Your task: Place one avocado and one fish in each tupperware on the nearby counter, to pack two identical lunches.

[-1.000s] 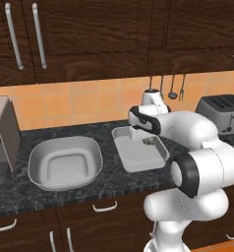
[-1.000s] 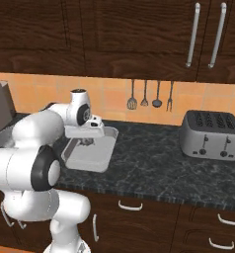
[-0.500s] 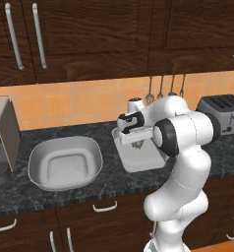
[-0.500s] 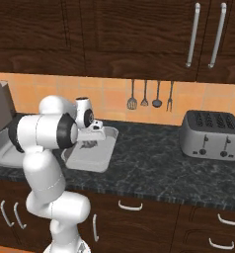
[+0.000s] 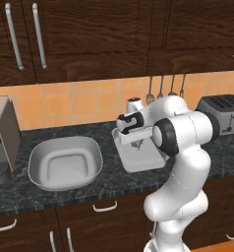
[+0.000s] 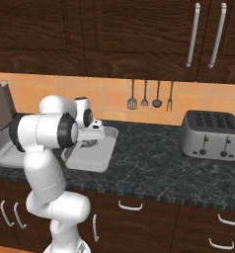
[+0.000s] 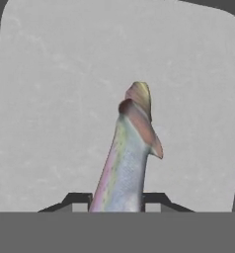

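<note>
Your claw (image 7: 117, 200) is pinching the fish (image 7: 127, 158): in the hand view its two dark tips sit tight against either side of the silvery, pink-striped body, which runs straight out ahead of them with the tail fin at the far end. Right beyond the fish you see the pale grey floor of the tupperware (image 5: 138, 160); whether the fish touches that floor you cannot tell. From the left base view, your claw (image 5: 133, 142) hangs over the far-left part of the tray, which lies on the dark marbled table (image 5: 109, 184). To the claw's left on the same table sits the other tupperware. To its right, well apart, stands the toaster (image 6: 211, 134), and some utensils (image 6: 150, 95) hang on the wall behind.
</note>
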Robot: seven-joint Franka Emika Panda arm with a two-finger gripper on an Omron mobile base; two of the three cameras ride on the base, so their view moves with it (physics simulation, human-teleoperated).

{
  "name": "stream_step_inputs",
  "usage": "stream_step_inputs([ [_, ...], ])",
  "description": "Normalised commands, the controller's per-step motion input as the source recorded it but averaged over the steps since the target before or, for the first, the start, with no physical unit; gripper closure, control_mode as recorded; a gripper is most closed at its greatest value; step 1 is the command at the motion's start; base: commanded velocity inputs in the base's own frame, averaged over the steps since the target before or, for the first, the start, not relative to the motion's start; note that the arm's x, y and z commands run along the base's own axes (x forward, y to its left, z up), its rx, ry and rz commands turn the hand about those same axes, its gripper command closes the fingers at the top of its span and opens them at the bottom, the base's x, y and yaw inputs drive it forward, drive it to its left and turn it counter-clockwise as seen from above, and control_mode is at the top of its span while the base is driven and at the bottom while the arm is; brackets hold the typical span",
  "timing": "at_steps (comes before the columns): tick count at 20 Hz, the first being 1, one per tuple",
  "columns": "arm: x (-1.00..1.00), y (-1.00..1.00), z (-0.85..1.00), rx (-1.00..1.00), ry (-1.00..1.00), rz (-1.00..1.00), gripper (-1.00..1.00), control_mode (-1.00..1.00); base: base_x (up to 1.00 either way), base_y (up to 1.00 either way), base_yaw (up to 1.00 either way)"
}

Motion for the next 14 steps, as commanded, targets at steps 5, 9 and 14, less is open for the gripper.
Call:
stream_step_inputs([
  [5,0.03,-0.03,0.00,0.00,-0.02,0.11,-1.00,-1.00,0.00,0.00,0.00],
  [9,0.00,0.00,0.00,0.00,0.00,0.06,-1.00,-1.00,0.00,0.00,0.00],
  [14,-0.02,-0.02,0.22,0.00,0.00,0.00,-1.00,-1.00,0.00,0.00,0.00],
])
